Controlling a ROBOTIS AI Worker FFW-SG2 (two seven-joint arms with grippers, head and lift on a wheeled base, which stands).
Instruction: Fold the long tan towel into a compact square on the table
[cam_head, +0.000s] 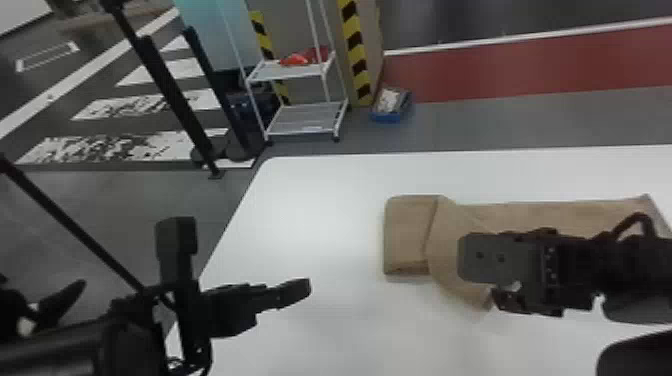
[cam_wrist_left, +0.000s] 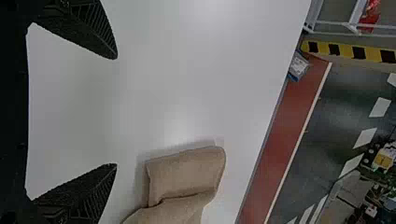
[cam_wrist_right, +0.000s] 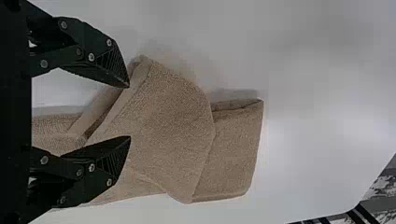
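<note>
Fingers (cam_wrist_left: 88, 28) of the left gripper (cam_head: 300, 288) are spread wide and empty over the left part of the white bench (cam_head: 320, 200), well apart from the towel (cam_head: 452, 250). Those of the right gripper (cam_head: 502, 296) are parted too, over the towel's slanted middle; whether they touch it, I cannot tell. The tan towel lies on the right side of the bench, its left end folded into a flat block, the next stretch skewed with a corner toward the robot, the rest running off right. The right gripper and arm block part of it from the head view. Beyond the bench stand a white rack (cam_head: 300, 72) with something red (cam_head: 295, 60) on its upper shelf, yellow-and-black striped edging (cam_head: 356, 50) and a blue tray (cam_head: 387, 118) on the floor. Black poles (cam_head: 167, 90) stand off to the left.
</note>
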